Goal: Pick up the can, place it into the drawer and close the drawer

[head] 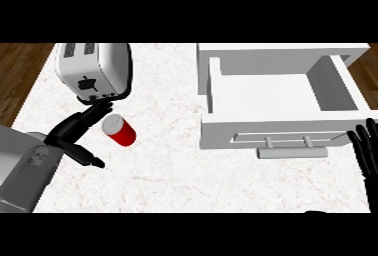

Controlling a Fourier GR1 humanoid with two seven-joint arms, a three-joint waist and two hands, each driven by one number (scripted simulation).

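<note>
Left robot hand [74, 131] spread open beside red can [119, 130] on white surface [162, 165], fingers near it, holding nothing, toaster [94, 69] far left, open drawer [280, 100] right, right robot hand [365, 150] open at right edge.

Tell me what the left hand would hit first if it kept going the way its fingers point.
Probably the toaster: the left hand points its fingers up-right at the toaster's front, passing left of the can. Height is unclear.
</note>
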